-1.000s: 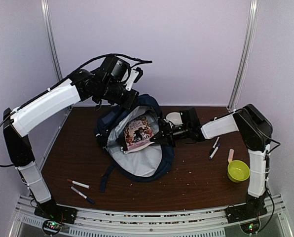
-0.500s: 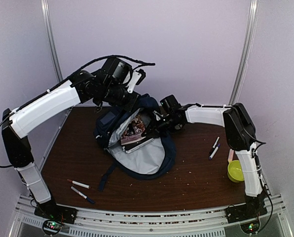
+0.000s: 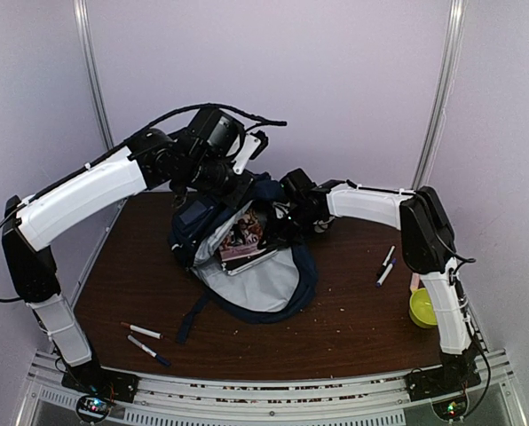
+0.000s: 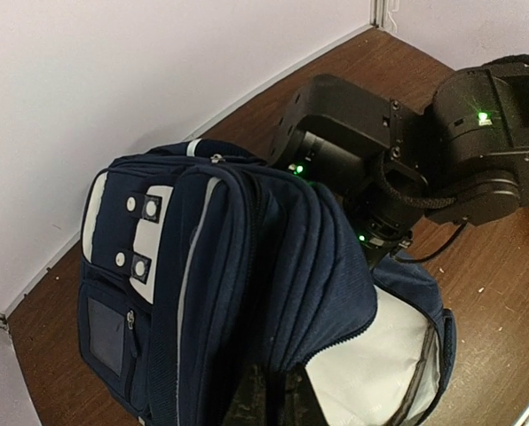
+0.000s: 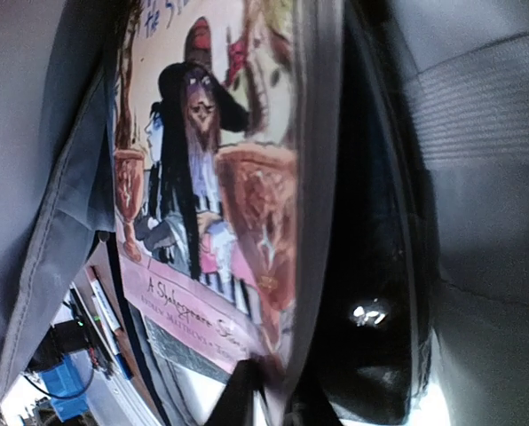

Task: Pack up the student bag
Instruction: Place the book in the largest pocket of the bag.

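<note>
A large navy-blue fabric backpack (image 3: 266,286) sits in the middle of the brown wooden surface (image 3: 353,311). It is unzipped, with its grey lining showing and its top end lifted. The left fingers (image 3: 239,184) are clenched on that raised top edge. The right fingers (image 5: 243,401) reach inside the opening and straddle the edge of an illustrated picture book (image 5: 202,186). Whether they are gripping it or have let go, I cannot tell.

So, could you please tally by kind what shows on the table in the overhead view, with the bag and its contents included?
Backpack: 1
Books, inside the backpack: 2
Markers: 4
Yellow-green bowl: 1
Small pink item beside the bowl: 1
Total: 9 that show clearly
</note>
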Tool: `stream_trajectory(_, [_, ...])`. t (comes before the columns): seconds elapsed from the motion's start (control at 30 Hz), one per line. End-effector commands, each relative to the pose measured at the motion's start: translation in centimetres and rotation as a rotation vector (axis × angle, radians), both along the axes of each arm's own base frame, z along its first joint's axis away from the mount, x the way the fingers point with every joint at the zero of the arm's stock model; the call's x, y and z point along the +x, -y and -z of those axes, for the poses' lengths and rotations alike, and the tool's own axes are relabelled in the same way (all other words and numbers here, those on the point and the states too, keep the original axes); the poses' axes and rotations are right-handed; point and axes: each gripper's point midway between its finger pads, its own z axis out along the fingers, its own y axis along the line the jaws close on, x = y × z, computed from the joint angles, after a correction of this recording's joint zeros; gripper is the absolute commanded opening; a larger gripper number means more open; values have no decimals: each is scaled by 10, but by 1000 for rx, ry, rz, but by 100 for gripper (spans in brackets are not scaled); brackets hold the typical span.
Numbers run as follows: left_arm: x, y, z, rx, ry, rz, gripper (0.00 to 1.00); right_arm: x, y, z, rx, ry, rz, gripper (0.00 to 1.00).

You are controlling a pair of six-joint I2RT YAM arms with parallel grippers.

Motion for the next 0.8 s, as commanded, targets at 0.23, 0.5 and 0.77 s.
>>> stream_trajectory(0.23, [-6,10,-28,-60,105,18,0,-12,41,-2,-29,-15,42,34])
stream_trajectory(0.5, [-7,15,-6,-63,77,22,0,-41,71,-38,86,-25,15,40])
stream_trajectory(0.77, [-12,41,35,-107,-10,93,0,-32,140,-80,235,90,75,44])
